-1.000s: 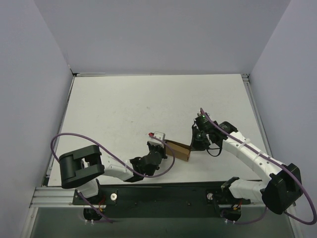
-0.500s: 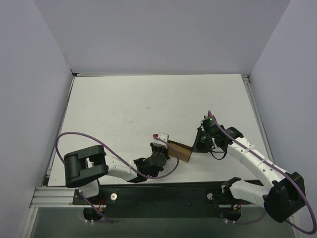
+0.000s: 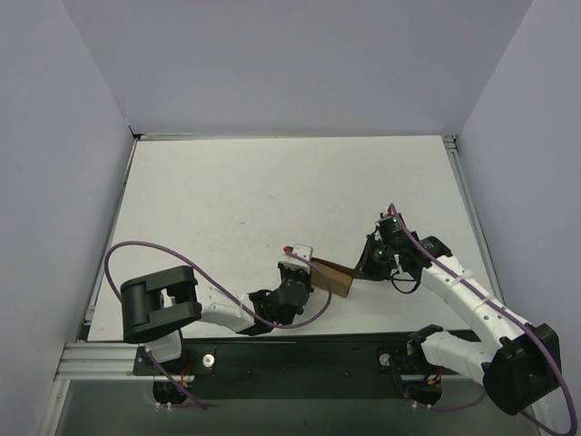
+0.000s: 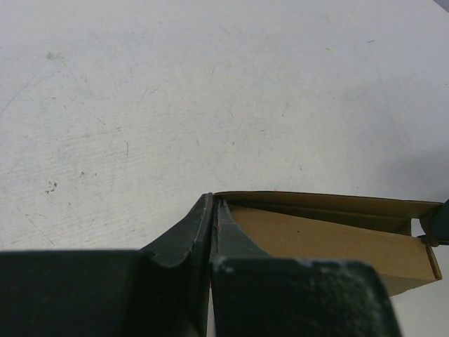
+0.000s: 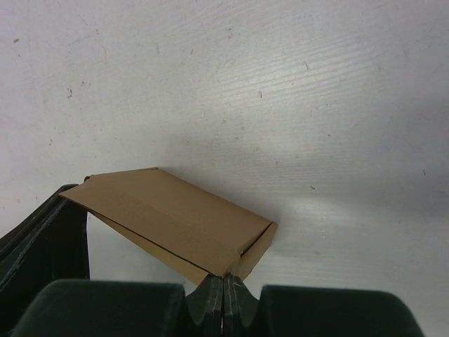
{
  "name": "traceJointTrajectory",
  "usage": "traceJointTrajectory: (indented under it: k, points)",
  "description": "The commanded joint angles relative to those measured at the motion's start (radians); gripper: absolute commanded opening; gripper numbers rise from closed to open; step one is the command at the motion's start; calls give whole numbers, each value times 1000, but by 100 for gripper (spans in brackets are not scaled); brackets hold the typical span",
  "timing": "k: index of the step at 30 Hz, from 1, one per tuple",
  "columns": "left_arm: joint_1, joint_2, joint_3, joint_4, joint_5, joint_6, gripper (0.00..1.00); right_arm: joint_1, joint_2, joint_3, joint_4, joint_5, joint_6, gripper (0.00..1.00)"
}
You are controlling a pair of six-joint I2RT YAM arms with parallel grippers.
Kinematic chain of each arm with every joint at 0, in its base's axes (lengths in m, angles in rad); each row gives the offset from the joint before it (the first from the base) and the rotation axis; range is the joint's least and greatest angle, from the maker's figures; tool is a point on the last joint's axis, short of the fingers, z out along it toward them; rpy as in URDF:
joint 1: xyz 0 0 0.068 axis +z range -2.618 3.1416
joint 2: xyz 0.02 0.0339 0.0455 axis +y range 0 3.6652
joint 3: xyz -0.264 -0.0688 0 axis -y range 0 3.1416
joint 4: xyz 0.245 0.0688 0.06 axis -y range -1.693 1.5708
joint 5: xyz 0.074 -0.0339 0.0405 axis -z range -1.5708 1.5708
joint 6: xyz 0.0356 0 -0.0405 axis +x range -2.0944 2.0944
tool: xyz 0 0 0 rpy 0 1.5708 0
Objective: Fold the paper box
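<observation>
1. Near the front edge of the tabletop [image 3: 227, 200], between our arms, the paper box [image 3: 332, 277] hangs tilted. Its body is formed and its lid flap is not yet shut.
2. Our left hand [image 4: 211, 207] is pressed together, and we judge it is nipping one end.
3. Our right hand [image 5: 224, 282] is pressed together on the opposite corner.
4. Closing the lid seems next: one hand frees itself and presses the flap down. Only our own hands crowd the box.
</observation>
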Motion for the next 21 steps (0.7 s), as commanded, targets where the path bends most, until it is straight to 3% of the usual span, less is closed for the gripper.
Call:
traceJointTrajectory:
  k: [1, 21]
  points:
    - [-35, 96, -66, -366, 168, -1, 0, -19, -38, -4, 60, -60, 18, 0]
    - [-40, 116, -49, -386, 162, -1, 0, -115, -83, -42, 63, -122, -4, 0]
